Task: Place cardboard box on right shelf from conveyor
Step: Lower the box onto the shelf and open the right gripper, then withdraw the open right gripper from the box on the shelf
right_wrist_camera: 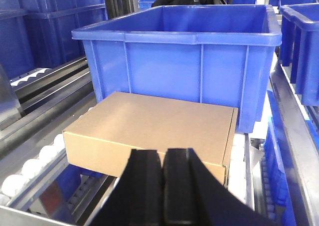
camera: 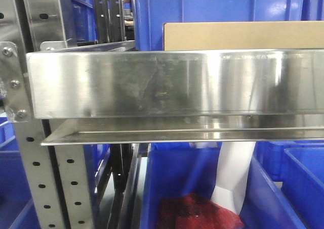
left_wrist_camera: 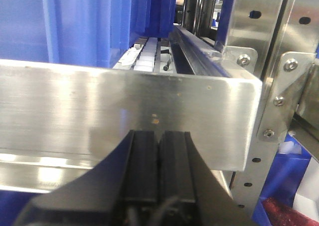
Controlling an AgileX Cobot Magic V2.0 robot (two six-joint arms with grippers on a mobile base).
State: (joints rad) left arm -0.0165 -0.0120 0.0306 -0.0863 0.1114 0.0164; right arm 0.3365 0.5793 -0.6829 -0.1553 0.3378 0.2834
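Note:
The tan cardboard box (right_wrist_camera: 149, 128) lies flat on the rollers of the right shelf, its far end against a large blue bin (right_wrist_camera: 189, 56). From the front only its top strip (camera: 243, 36) shows above the shelf's wide steel front lip (camera: 152, 82). My right gripper (right_wrist_camera: 163, 153) is shut and holds nothing, with its tips just in front of the box's near face. Whether they touch it I cannot tell. My left gripper (left_wrist_camera: 158, 133) is also shut and empty, close to the steel lip (left_wrist_camera: 99, 106) near its right end. The conveyor is out of view.
White rollers (right_wrist_camera: 30, 161) run along the shelf left of the box. More blue bins (right_wrist_camera: 304, 46) stand to the right. A perforated steel upright (camera: 45, 188) carries the shelf. Below it sits a blue bin (camera: 167, 188) with red material and white paper.

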